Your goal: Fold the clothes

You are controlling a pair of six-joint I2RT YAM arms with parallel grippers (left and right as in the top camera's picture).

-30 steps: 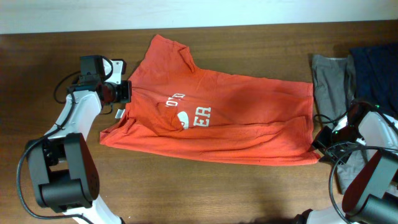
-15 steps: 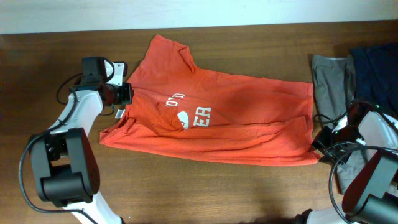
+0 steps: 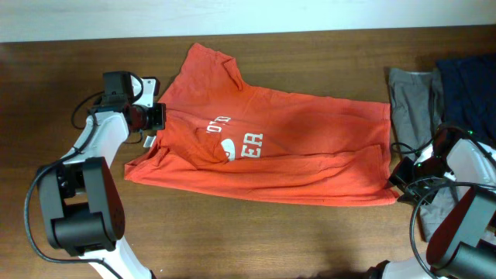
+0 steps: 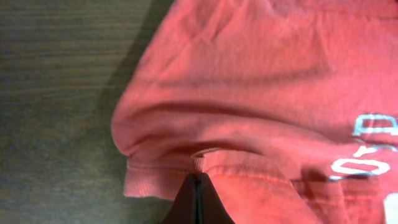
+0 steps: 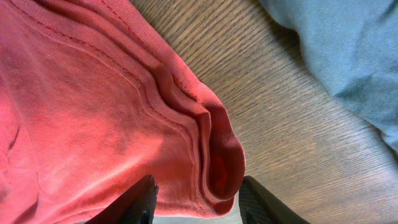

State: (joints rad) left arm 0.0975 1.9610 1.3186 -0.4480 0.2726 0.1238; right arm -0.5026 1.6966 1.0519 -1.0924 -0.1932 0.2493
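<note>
The orange-red T-shirt (image 3: 310,147) lies spread across the middle of the table, with part of its white print (image 3: 236,141) showing. My left gripper (image 3: 157,116) is at the shirt's left edge. In the left wrist view its jaws (image 4: 196,186) are shut, pinching the shirt's (image 4: 261,74) ribbed hem. My right gripper (image 3: 397,177) is at the shirt's lower right corner. In the right wrist view its jaws (image 5: 198,199) are open on either side of the rolled corner of the shirt (image 5: 93,106).
A grey garment (image 3: 407,101) and a dark blue garment (image 3: 469,77) lie at the right edge, close to the right arm. The grey one also shows in the right wrist view (image 5: 348,50). A small white tag (image 3: 147,141) lies by the shirt's left side.
My left arm has shifted very slightly downward. The shirt and the right arm have not visibly moved.
</note>
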